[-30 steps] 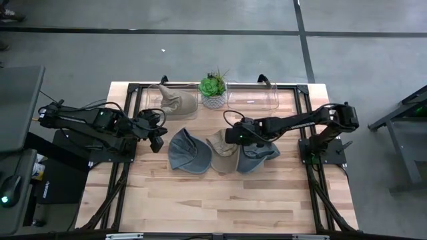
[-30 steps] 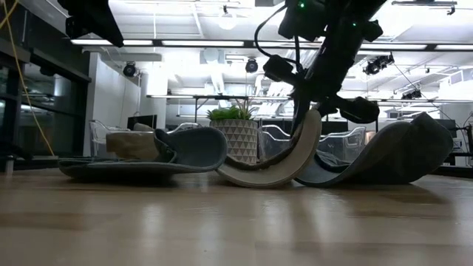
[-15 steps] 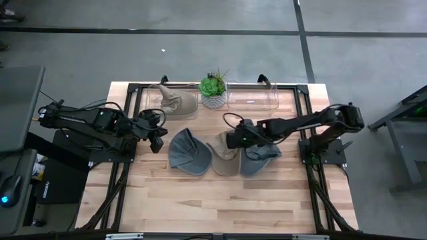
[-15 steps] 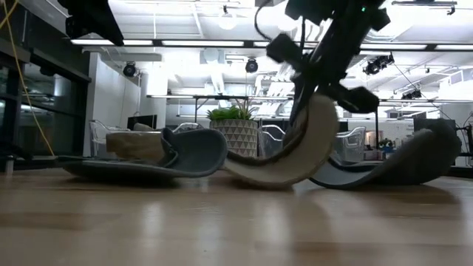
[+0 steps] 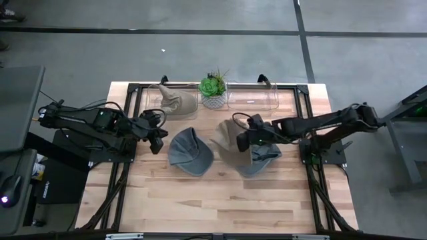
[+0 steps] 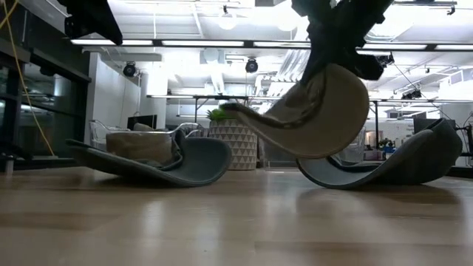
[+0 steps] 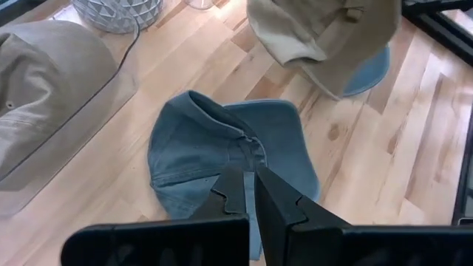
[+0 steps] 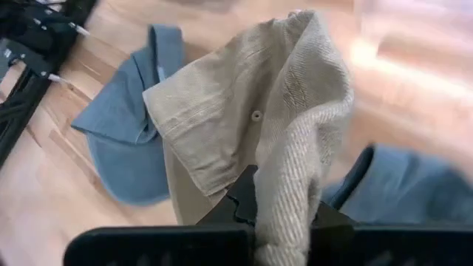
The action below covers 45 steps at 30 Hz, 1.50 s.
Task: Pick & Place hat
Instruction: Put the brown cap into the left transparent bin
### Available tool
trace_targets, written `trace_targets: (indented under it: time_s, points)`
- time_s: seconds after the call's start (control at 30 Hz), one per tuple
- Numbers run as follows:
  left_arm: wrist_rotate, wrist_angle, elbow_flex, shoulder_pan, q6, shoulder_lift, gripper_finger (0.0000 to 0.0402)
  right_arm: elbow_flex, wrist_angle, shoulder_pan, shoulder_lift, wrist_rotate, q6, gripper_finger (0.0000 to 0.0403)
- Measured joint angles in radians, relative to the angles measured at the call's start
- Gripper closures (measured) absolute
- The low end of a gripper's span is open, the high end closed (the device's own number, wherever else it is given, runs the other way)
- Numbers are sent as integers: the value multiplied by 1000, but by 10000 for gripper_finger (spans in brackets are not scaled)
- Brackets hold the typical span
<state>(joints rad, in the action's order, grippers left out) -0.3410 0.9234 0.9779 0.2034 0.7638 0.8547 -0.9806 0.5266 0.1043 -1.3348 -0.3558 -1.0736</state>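
The right gripper (image 5: 244, 141) pinches the crumpled tan hat (image 6: 314, 118) clear of the table (image 5: 200, 193), above a blue hat (image 5: 261, 159), with bare wood toward the front edge, while the left gripper (image 7: 250, 193) waits with fingers pressed together.

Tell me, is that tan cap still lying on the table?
No, in the low view the tan cap hangs clear above the wood, pinched by the right gripper, with open space under it.

tan cap (image 5: 231, 137), lifted, clear of table
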Motion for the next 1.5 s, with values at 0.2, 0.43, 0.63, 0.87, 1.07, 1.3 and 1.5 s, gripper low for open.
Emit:
trace_targets:
  time_s: [0.2, 0.43, 0.63, 0.87, 1.07, 1.3, 1.5]
  points:
    - [18, -45, 0, 0, 16, 0, 402, -83, 64, 15, -1, -131, 201, 401]
    - [17, -169, 0, 0, 97, 0, 402, -282, 181, 16, -52, -286, 488, 402]
    - [-52, -317, 0, 0, 131, 2, 401, -418, 216, 29, -107, -430, 748, 402]
    - [-175, -453, 2, -4, 7, 30, 359, -466, 217, 43, -148, -556, 986, 402]
    - [-159, -614, 1, -87, 160, 72, 275, -466, 211, 64, -187, -740, 1222, 402]
    - [-67, -719, 0, -204, 574, 134, 196, -466, 88, 74, -237, -912, 1526, 402]
    - [71, -820, 0, -280, 762, 185, 173, -462, -118, 74, -251, -936, 1823, 402]
